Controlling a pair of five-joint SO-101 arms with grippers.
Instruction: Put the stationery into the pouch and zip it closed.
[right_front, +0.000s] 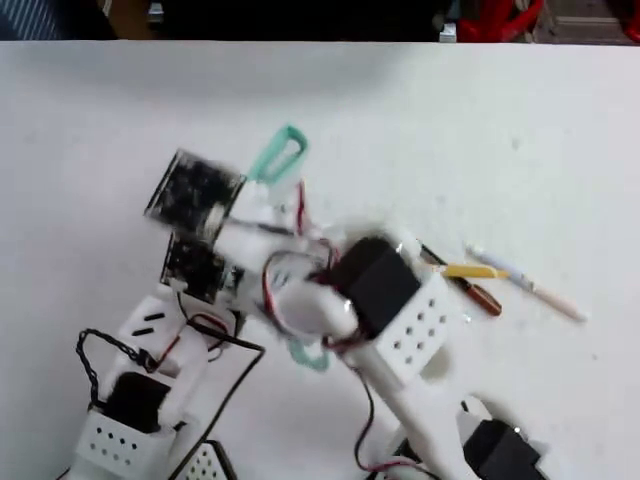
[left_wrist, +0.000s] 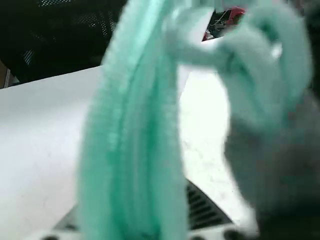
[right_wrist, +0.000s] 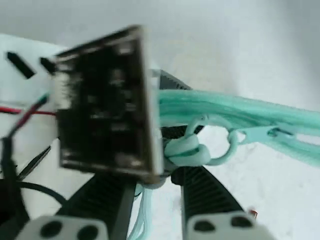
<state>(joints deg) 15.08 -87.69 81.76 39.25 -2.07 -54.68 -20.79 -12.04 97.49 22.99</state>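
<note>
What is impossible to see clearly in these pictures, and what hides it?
High view: the pouch lies mostly under the crossed arms; its zip is hidden.
High view: the pens run under an arm; their number is unclear.
Left wrist view: blurred pouch fabric covers the table beyond.
Right wrist view: a circuit board covers the pouch's end.

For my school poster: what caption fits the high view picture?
Two arms crowd over the green pouch while pens lie on the table nearby.

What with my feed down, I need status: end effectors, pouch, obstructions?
Left end effector at pouch, grip unclear. Right end effector by zipper pull cord. Pens on table, outside pouch.
</note>
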